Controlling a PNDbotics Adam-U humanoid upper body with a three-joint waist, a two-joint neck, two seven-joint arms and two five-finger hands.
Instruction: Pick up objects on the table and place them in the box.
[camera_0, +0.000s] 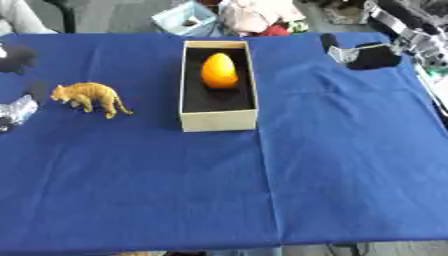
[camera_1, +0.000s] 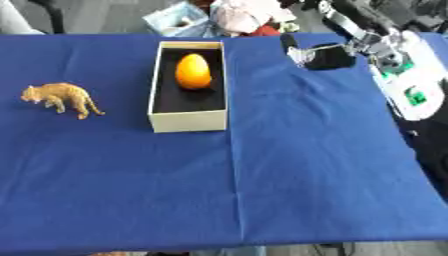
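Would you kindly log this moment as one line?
orange egg in box | toy tiger on blue cloth, left of box | right hand far right

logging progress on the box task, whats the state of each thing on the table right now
box: open, no lid, upright on the cloth
orange egg: already inside the box, toward its far end
tiger toy: standing on the cloth left of the box, not yet picked up
right hand: over the table's far right corner, holding nothing that shows
left hand: at the left edge, mostly cut off
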